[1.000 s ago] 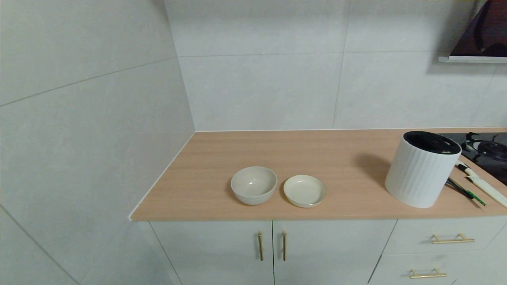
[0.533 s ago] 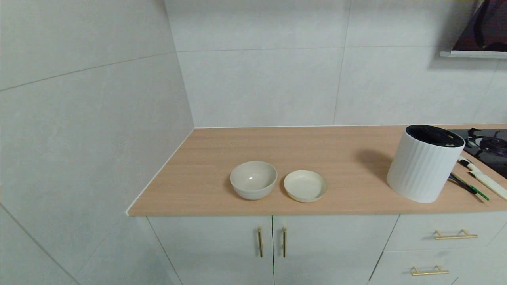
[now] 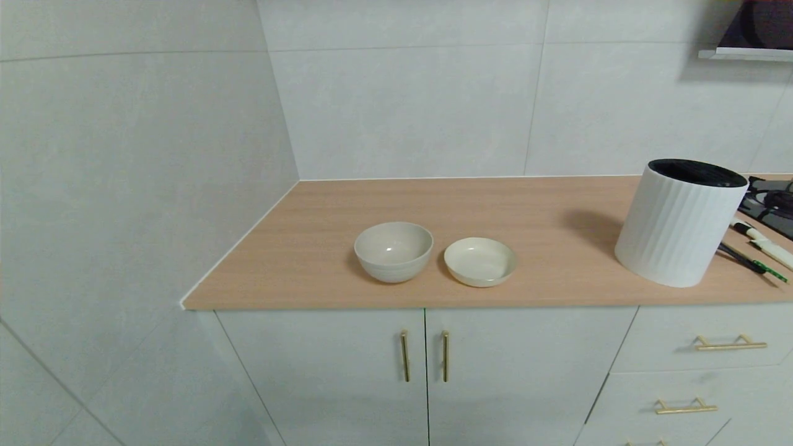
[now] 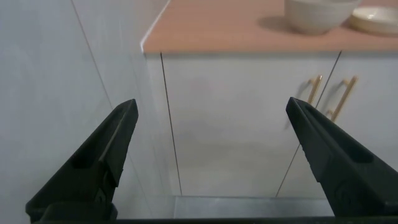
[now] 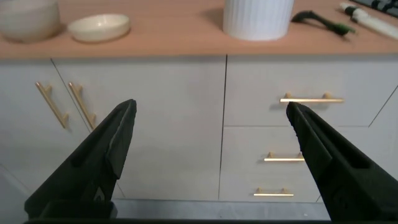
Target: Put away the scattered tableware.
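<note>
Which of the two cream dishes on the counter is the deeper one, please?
The bowl nearer the side wall is deeper: its sides rise high, while the shallow dish beside it, toward the white ribbed container, sits low.

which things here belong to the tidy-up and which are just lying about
Job: bowl, shallow dish, chopsticks, knife, probably the white ribbed holder.
Just there: stove burner, range hood, drawer handles.

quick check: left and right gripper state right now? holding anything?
Left gripper: open, holding nothing.
Right gripper: open, holding nothing.
</note>
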